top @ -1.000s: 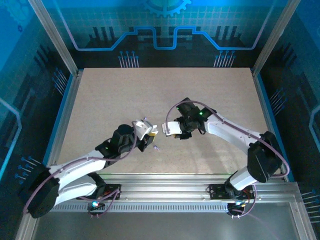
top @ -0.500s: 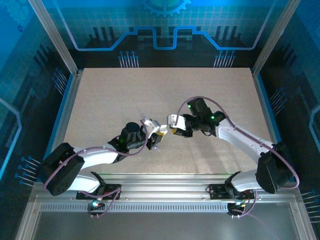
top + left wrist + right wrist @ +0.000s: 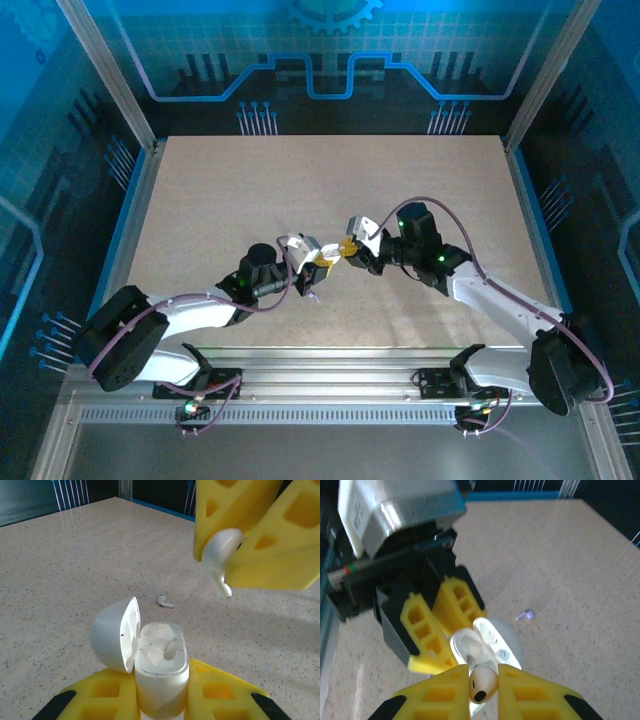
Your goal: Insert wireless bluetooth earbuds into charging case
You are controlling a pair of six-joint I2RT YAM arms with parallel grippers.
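White earbud held above the open case

The left gripper clamps a white egg-shaped plastic case. At its 1 o'clock, the right gripper pinches a white plastic earbud. A lavender bud lies at 12 o'clock on the speckled table.

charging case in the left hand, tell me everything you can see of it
The charging case is a small, rounded, glossy white plastic shell, clamped upright in the yellow fingers of the left hand. Its hinged lid stands open sideways, dark specks inside, baring a moulded white tray. The right hand holds a white earbud just above, not touching it.
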